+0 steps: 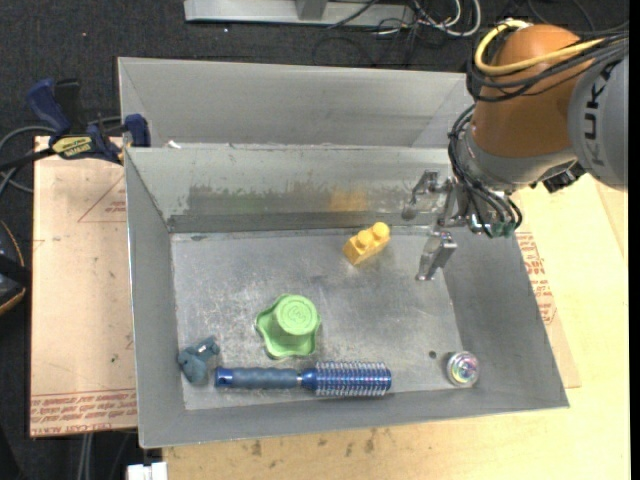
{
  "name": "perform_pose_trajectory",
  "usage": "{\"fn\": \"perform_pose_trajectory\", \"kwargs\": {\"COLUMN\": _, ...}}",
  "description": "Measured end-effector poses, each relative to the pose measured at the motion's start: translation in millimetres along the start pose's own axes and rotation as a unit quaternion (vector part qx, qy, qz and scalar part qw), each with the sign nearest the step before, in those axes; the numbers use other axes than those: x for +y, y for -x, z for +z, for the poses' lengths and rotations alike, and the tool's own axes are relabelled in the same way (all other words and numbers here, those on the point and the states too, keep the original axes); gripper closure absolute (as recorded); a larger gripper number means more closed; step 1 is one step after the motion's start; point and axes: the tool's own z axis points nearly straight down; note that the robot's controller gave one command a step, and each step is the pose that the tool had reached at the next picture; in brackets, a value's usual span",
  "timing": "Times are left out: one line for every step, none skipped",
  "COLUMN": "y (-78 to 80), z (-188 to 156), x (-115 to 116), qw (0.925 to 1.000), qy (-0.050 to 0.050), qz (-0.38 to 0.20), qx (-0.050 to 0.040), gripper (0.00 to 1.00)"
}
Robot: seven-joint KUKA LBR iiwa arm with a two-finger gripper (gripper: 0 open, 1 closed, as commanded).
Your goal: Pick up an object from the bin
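Seemingly hovering | gripper (431,244) | near yellow block (366,243), not touching

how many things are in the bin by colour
yellow: 1, the small yellow plastic block
green: 1, the round green plastic cup
blue: 2, the long blue bristled hairbrush and the small blue-grey lump
silver: 1, the small shiny round ball
total: 5

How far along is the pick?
Nothing picked yet: the yellow toy, green cup, blue brush and shiny ball all lie on the bin floor. In hand: the gripper hangs in the bin's right part, beside the yellow toy, apart from it. Left: the whole grasp and lift.
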Motion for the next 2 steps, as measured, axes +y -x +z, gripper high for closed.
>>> {"fn": "perform_pose_trajectory", "kwargs": {"y": 27.4, "z": 89.7, "x": 22.9, "qw": 0.9964, "qy": 0.000, "qz": 0.085, "qx": -0.0057, "gripper": 0.00}}
{"fn": "perform_pose_trajectory", "kwargs": {"y": 1.0, "z": 83.3, "x": -38.8, "qw": 0.9538, "qy": -0.002, "qz": -0.301, "qx": -0.0033, "gripper": 0.00}}
